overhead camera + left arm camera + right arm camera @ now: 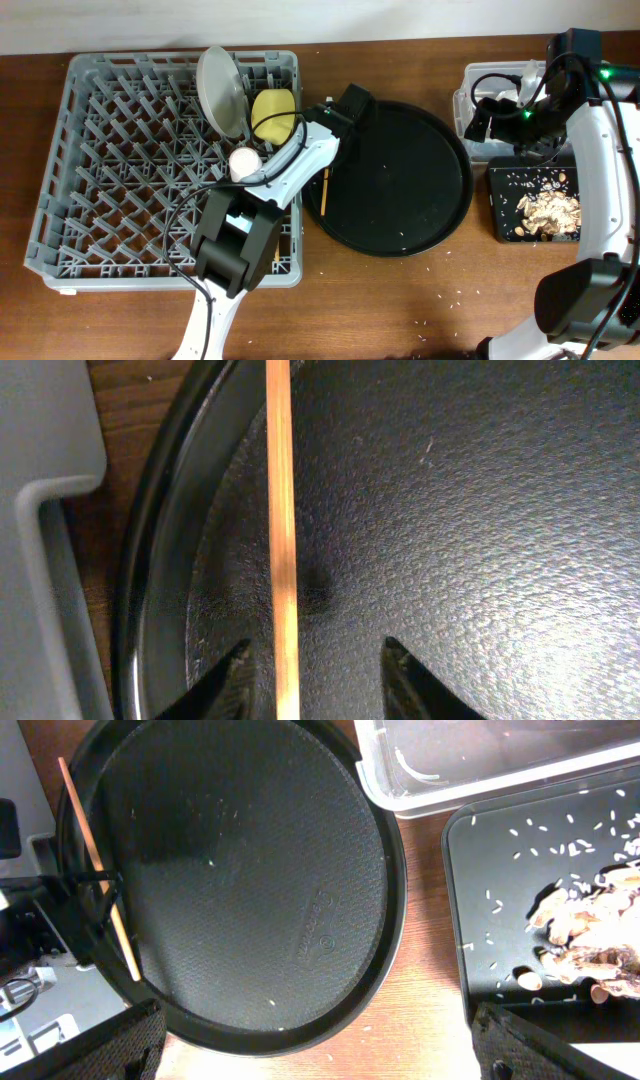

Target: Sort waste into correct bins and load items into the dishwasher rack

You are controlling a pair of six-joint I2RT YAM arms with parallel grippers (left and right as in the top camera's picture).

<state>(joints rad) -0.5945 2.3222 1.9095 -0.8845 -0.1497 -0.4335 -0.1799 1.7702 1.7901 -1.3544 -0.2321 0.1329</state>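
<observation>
Left gripper [318,650] open w/ chopstick [282,540] off-centre btwn fingers; closing could flick it off round tray [480,510]. Right gripper [315,1035] wide open, empty.

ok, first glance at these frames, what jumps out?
The big grey dishwasher rack fills the left of the view, with a pale plate and a yellow bowl propped at its far right corner. The left end effector straddles a wooden chopstick at the left edge of the round black tray, jaws apart. At right, tan food scraps pile in the black rectangular tray.
</observation>
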